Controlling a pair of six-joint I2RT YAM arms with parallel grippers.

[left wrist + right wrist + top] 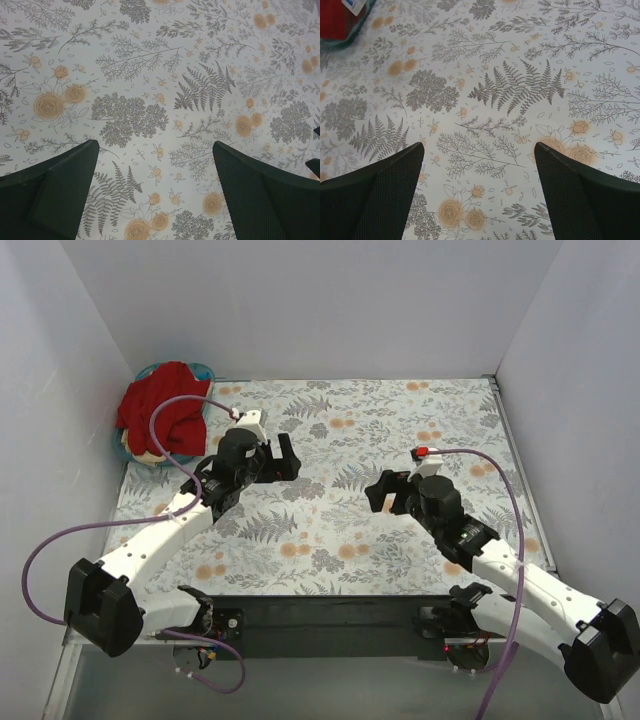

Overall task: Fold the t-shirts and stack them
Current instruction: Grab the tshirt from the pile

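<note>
The dark red t-shirt (160, 408) lies bunched in the blue basket (203, 370) at the far left corner. A strip of beige cloth (148, 453) shows under its near edge. In the right wrist view a bit of the red shirt (332, 20) and its white label (354, 5) show at top left. My left gripper (281, 459) is open and empty over the floral cloth, right of the basket. My right gripper (384, 492) is open and empty over the middle of the table. Both wrist views show only floral cloth between the fingers (65, 190) (385, 195).
The table is covered by a floral-patterned cloth (340, 520). White walls close in the back and both sides. Purple cables loop from each arm. The dark base rail (330, 615) runs along the near edge.
</note>
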